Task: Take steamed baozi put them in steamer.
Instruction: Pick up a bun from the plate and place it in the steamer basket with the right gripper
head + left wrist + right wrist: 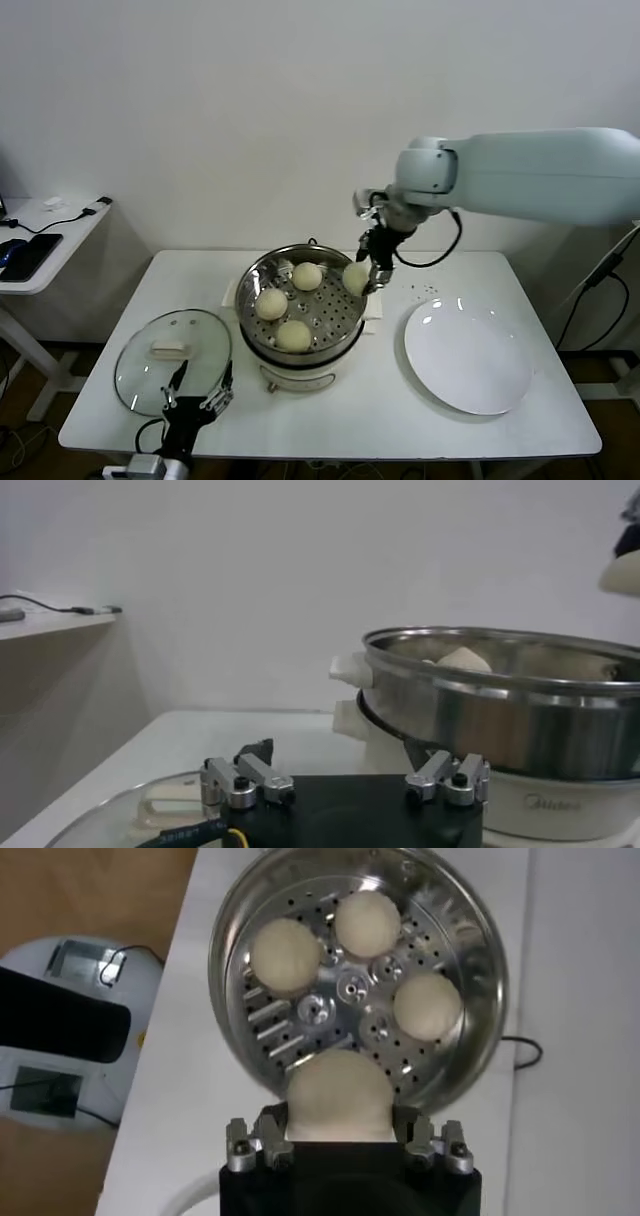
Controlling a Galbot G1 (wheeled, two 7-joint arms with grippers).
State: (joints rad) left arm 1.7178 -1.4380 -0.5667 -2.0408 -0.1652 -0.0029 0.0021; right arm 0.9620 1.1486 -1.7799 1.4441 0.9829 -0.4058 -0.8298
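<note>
A: Right gripper [362, 276]?
B: Clamped on one baozi [337, 1098], above the steamer [252, 330] rim, robot's right side. Three buns [287, 956] on the tray.
A: Left gripper [200, 387]?
B: Fingers apart, low by the glass lid [140, 375], possibly just over its edge.

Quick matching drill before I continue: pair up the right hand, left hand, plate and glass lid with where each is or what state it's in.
Things:
1. right hand
2. left hand
3. plate
4. glass lid

States:
A. bare, to the right of the steamer
B. open, low over the lid
C. lying flat, to the left of the steamer
D. gripping a baozi over the steamer's rim

Pairs: 1-D, 2-B, 3-A, 4-C
</note>
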